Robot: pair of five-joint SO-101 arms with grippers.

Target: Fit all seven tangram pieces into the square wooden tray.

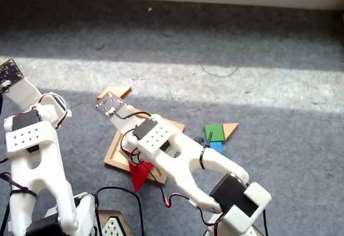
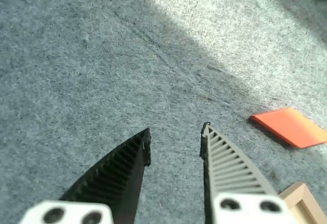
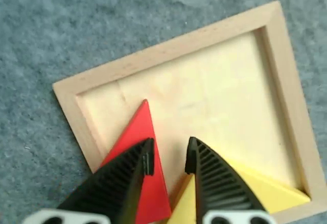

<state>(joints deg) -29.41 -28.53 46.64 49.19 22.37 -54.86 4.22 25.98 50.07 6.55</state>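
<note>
Overhead + close wrist cams, tray (image 3: 168, 53) shared

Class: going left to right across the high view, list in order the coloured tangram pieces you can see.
Orange piece → red triangle → green square → pale orange triangle. The blue piece lies directly below the green square in the picture, so it is left out.

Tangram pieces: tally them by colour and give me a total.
Red piece: 1
Yellow piece: 1
Orange piece, paler orange piece: 2
Green piece: 1
Blue piece: 1
Total: 6 in view
</note>
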